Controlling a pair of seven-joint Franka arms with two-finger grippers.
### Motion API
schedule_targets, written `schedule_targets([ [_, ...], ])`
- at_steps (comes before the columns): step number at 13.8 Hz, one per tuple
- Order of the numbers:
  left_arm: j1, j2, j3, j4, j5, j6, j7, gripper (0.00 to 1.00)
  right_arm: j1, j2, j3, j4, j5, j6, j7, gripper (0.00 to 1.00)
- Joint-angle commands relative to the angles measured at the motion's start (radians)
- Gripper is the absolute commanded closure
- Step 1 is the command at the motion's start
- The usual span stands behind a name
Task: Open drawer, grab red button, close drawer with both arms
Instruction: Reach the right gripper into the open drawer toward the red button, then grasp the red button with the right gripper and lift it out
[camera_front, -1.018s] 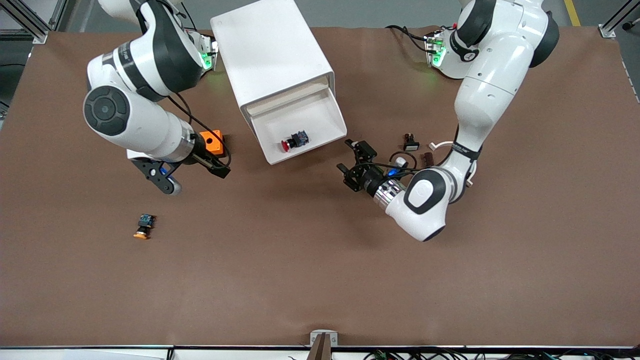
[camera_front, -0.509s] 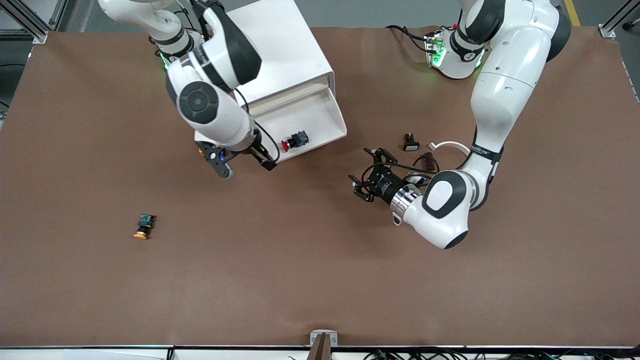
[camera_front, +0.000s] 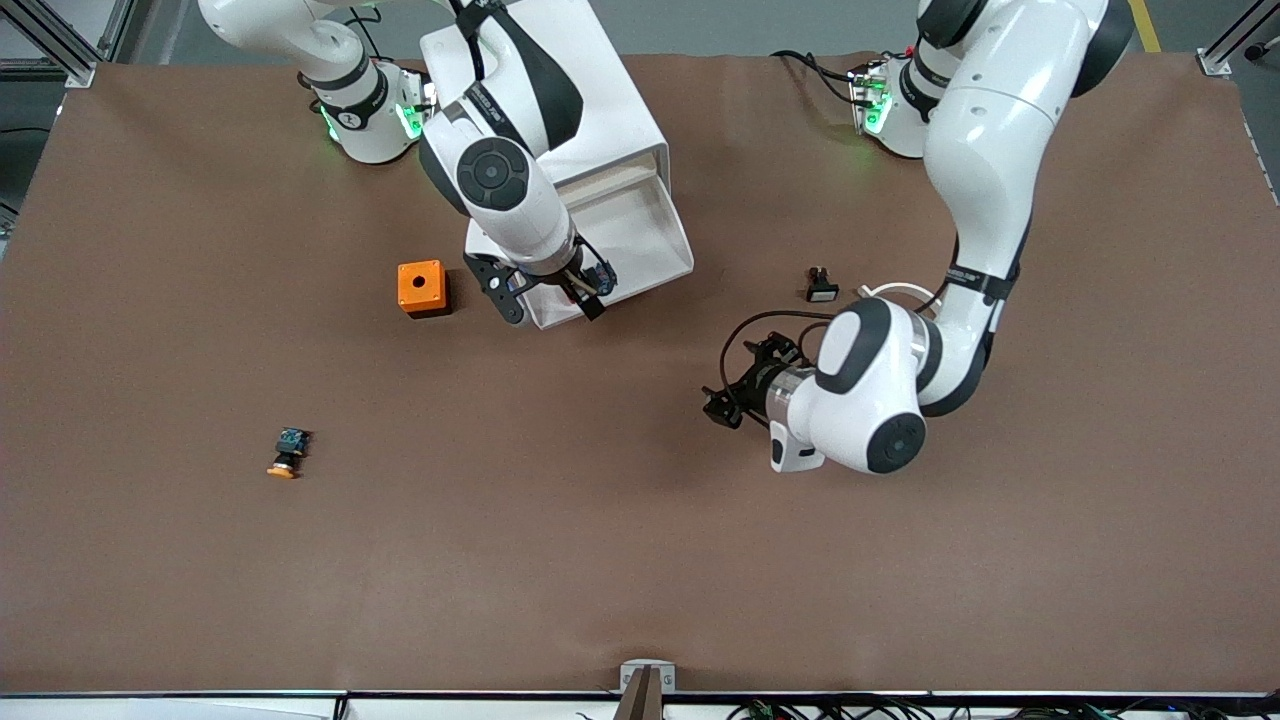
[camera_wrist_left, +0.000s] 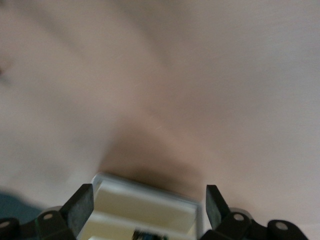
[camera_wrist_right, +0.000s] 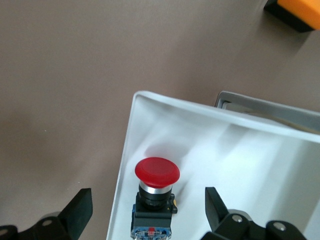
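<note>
I see the right gripper (camera_front: 545, 292), fingers apart, over the open drawer (camera_front: 640, 250) at upper centre, the red button (camera_wrist_right: 157, 171) lying inside. The left gripper (camera_front: 733, 385), also spread, hovers over bare table (camera_front: 600, 520). No writing is readable.

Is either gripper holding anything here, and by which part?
Nothing is held. The right gripper is open over the button in the drawer; the left gripper is open over the table.

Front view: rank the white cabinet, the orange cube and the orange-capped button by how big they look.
1. White cabinet, by far the largest, though the right arm covers part of it.
2. Orange cube.
3. Orange-capped button, the smallest, although it lies nearest the camera.
</note>
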Motion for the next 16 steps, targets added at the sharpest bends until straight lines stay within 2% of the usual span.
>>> schedule_targets([
  [1,-0.142,-0.064,0.106,-0.018,0.144,0.074,0.032,0.01,0.036,-0.018,-0.010,-0.060,0.014,0.076,0.038,0.01],
  [3,-0.259,-0.068,0.191,-0.018,0.260,0.077,0.043,0.01,0.048,-0.018,-0.011,-0.074,0.014,0.088,0.038,0.04],
  [4,-0.305,-0.068,0.241,-0.017,0.285,0.091,0.046,0.01,0.048,-0.018,-0.011,-0.074,0.014,0.088,0.038,0.08],
  [5,-0.321,-0.074,0.262,-0.018,0.282,0.126,0.046,0.01,0.051,-0.018,-0.010,-0.074,0.014,0.088,0.038,0.14],
  [7,-0.316,-0.093,0.259,-0.018,0.282,0.167,0.048,0.01,0.055,-0.019,-0.010,-0.073,0.014,0.087,0.038,0.30],
  [11,-0.327,-0.094,0.260,-0.020,0.285,0.232,0.068,0.01,0.053,-0.021,-0.010,-0.071,0.013,0.087,0.032,0.55],
  [16,-0.339,-0.094,0.259,-0.021,0.287,0.235,0.092,0.01,0.050,-0.025,-0.011,-0.059,0.007,0.079,-0.006,0.91],
])
